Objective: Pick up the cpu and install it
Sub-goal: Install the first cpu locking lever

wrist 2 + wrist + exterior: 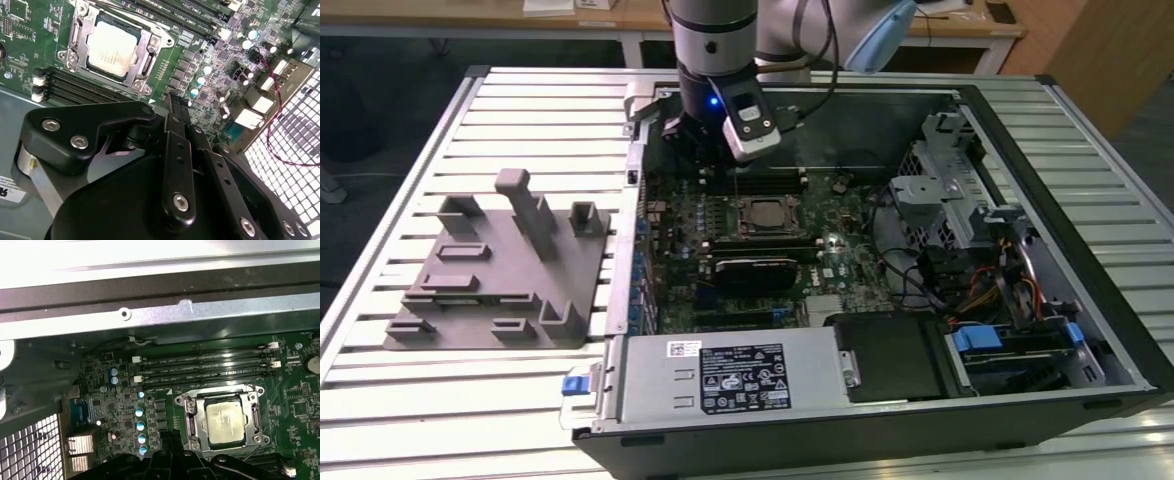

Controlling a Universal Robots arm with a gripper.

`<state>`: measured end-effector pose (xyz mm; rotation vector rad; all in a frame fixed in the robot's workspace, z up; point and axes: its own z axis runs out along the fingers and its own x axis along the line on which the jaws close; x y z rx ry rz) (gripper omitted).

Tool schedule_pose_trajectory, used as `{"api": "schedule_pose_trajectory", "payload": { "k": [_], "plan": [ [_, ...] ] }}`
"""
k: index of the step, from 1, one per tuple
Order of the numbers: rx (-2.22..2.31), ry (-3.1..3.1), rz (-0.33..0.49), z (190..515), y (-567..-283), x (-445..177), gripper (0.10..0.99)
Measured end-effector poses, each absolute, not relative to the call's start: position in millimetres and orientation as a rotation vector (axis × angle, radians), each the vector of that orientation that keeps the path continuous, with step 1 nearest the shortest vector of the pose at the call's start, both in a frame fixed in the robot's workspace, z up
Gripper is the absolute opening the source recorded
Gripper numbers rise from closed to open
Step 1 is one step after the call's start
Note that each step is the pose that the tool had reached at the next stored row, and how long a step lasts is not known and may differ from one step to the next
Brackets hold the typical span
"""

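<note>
- Nearest in the exterior view, at the lower centre of the frame, a silver box with a black label (727, 375) sits at the front edge of the open computer case (1107, 330).
- At the left of the frame a grey plastic fixture (500, 270) stands on the slatted metal worktop (440, 400), just beside the case's side wall.
- The cpu (762, 214) sits in its socket at the middle of the frame, on the green motherboard (854, 262). Its pale metal top faces up.
- In both wrist views the cpu (112, 48) (225, 421) lies flat inside the metal socket frame (150, 60), with nothing on top of it.
- Black memory slots (210, 365) run alongside the socket, on both sides of it.
- The gripper (736, 172) hangs at the upper centre of the exterior view, just behind the cpu and above the board, apart from the chip.
- In the second wrist view the gripper (176, 102) has its two black fingers pressed together, with nothing between them.
- Farthest back, at the top of the exterior view, wooden desks (587, 15) stand beyond the worktop.
</note>
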<state>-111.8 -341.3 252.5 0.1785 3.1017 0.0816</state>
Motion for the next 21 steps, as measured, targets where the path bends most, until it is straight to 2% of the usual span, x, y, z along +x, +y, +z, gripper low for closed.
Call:
{"api": "schedule_pose_trajectory", "payload": {
  "k": [9, 21],
  "plan": [
    [0.182, 3.097, 0.292, 251, -341, -112, 0.106],
    [0.184, 3.097, 0.342, 247, -341, -89, 0.106]
  ]
}}
